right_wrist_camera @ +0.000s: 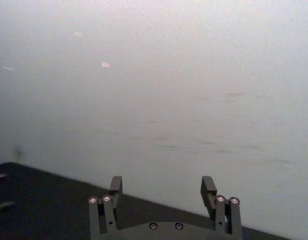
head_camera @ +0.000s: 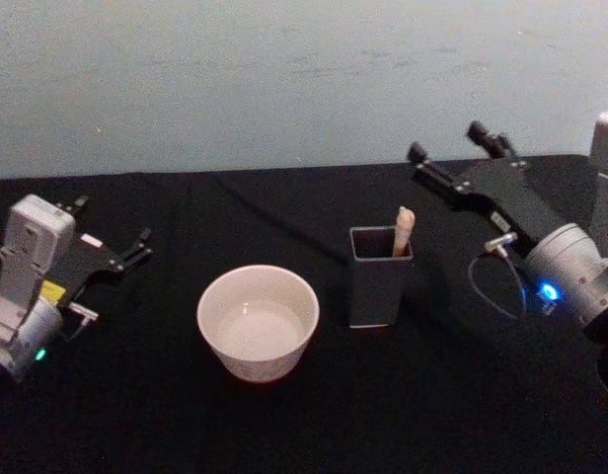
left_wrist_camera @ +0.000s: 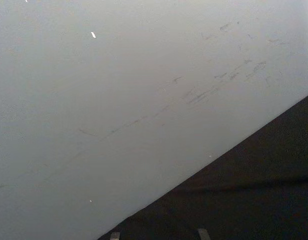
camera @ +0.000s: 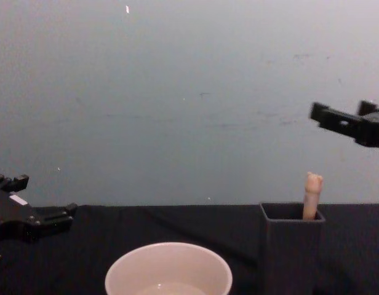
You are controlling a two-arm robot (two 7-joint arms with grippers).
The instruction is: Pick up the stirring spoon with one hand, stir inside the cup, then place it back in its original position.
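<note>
Both jaws stand apart and hold nothing: I see my right gripper raised at the upper right of the head view, my left gripper low at the far left edge. Between them on the black table sits the cup, centre-left, with what may be a little liquid in its bottom. Just to its right is the dark square holder, and in it stands the stirring spoon, handle upright, bear head poking above the rim, bowl hidden inside. From my right gripper the spoon lies down and to the left. That arm is the nearer one, so I'd reach with it and lift straight up.
</note>
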